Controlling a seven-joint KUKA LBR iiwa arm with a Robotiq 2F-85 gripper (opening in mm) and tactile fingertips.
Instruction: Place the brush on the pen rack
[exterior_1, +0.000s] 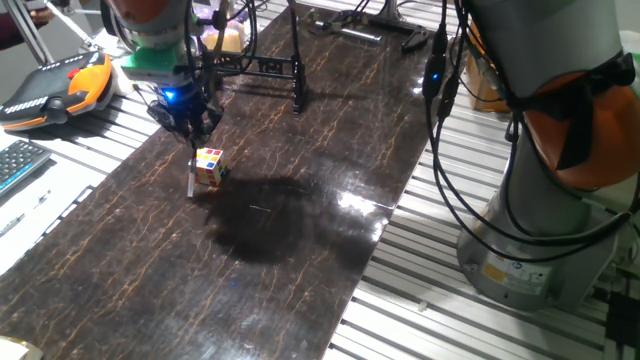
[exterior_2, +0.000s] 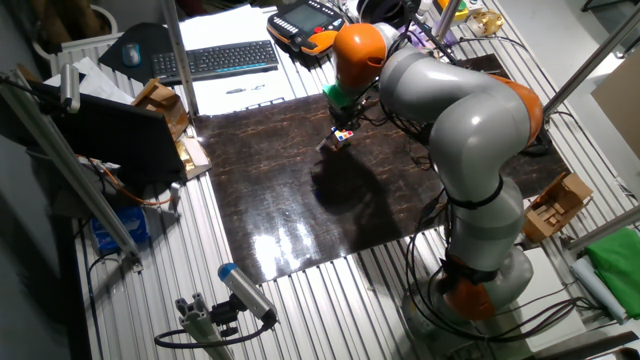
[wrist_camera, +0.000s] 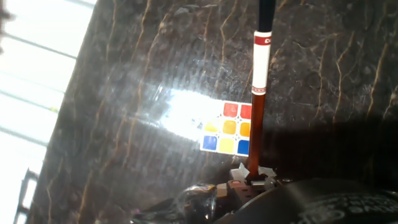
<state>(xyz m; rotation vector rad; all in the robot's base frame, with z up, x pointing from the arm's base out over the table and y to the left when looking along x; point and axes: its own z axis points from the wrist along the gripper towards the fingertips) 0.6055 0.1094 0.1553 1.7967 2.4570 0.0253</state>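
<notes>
My gripper (exterior_1: 189, 128) is shut on the brush (exterior_1: 191, 176), which hangs almost upright with its pale tip at the dark tabletop. The small multicoloured cube (exterior_1: 209, 166) sits right beside the brush, to its right. In the hand view the brush (wrist_camera: 257, 106) runs straight away from the gripper (wrist_camera: 254, 180), with an orange-brown shaft, a white band and a dark far end, and overlaps the cube (wrist_camera: 227, 135). The pen rack (exterior_1: 273, 68), a low black frame, stands at the far end of the table, well beyond the gripper. In the other fixed view the gripper (exterior_2: 343, 118) hovers over the cube (exterior_2: 343, 137).
An orange teach pendant (exterior_1: 62, 84) and a keyboard (exterior_1: 16, 166) lie left of the dark tabletop (exterior_1: 300, 230). The arm's grey base (exterior_1: 535, 210) and cables stand at the right. A yellowish object (exterior_1: 229, 40) sits near the rack.
</notes>
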